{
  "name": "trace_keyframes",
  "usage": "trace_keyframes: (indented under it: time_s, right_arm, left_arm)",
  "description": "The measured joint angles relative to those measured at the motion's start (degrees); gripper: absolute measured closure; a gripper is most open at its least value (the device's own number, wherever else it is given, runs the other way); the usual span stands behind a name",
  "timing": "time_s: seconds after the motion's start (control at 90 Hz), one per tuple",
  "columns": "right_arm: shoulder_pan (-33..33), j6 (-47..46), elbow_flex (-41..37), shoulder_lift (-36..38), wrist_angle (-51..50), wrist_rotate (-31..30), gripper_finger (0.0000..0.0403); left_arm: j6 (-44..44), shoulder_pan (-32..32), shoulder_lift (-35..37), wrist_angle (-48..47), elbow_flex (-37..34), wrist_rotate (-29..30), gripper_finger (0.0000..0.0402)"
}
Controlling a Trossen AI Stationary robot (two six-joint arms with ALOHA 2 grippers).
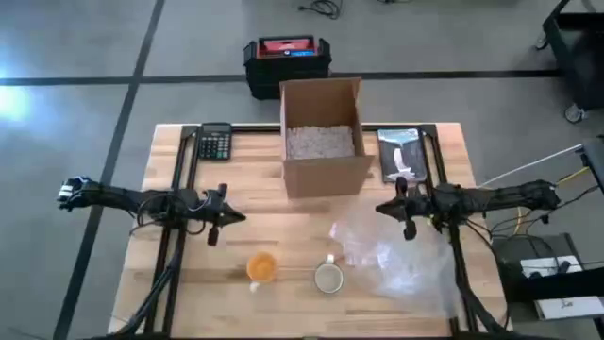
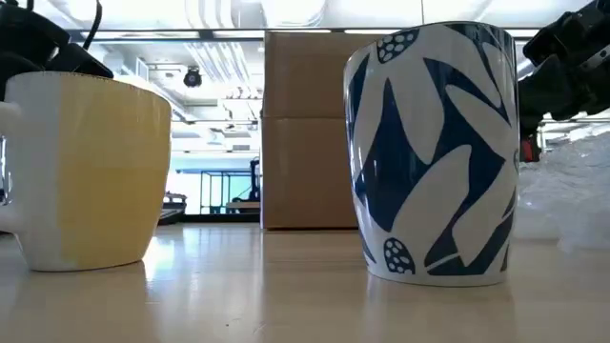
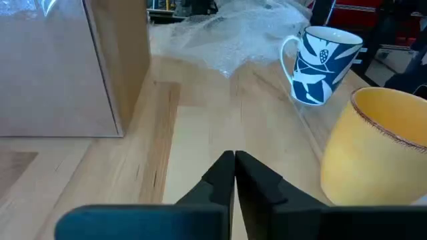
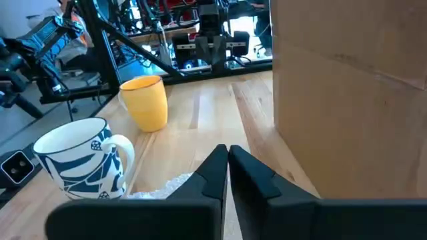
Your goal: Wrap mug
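Low view: white mug (image 2: pixel 434 152) w/ blue leaf print, upright; both grippers' fingers pressed together.

A lab or workshop is showing here: a wooden bench (image 1: pixel 255 189) is standing on a grey floor (image 1: pixel 75 57) with taped lines, and a toolbox (image 1: pixel 287 59), cables (image 1: pixel 326 8) and equipment racks (image 4: pixel 200 40) are sitting around it.

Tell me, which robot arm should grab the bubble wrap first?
Probably the right gripper: it hovers at the bubble wrap beside the blue-and-white mug. The left gripper sits farther off, past the yellow mug.
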State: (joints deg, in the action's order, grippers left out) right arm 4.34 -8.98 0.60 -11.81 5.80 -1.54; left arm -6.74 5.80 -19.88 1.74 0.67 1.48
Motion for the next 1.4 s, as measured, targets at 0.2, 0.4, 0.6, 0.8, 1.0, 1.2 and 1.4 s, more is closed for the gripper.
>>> trace_keyframes:
  time_s: [0.2, 0.4, 0.6, 0.8, 1.0, 1.2, 1.4]
  right_arm:
    - [0.0, 0.0, 0.0, 0.0, 0.0, 0.0, 0.0401]
    - [0.0, 0.0, 0.0, 0.0, 0.0, 0.0, 0.0401]
    - [0.0, 0.0, 0.0, 0.0, 0.0, 0.0, 0.0401]
    - [0.0, 0.0, 0.0, 0.0, 0.0, 0.0, 0.0401]
    - [0.0, -4.7, 0.0, 0.0, 1.6, 0.3, 0.0401]
    - [0.0, -13.2, 0.0, 0.0, 2.9, -0.2, 0.0401]
    - [0.0, -13.6, 0.0, 0.0, 7.4, -1.9, 0.0401]
  left_arm:
    - [0.0, 0.0, 0.0, 0.0, 0.0, 0.0, 0.0402]
    - [0.0, 0.0, 0.0, 0.0, 0.0, 0.0, 0.0402]
    - [0.0, 0.0, 0.0, 0.0, 0.0, 0.0, 0.0402]
    - [0.0, 0.0, 0.0, 0.0, 0.0, 0.0, 0.0402]
    - [0.0, 0.0, 0.0, 0.0, 0.0, 0.0, 0.0402]
    - [0.0, 0.0, 0.0, 8.2, 0.0, 0.8, 0.0402]
    - [0.0, 0.0, 0.0, 26.4, 0.0, 0.9, 0.0402]
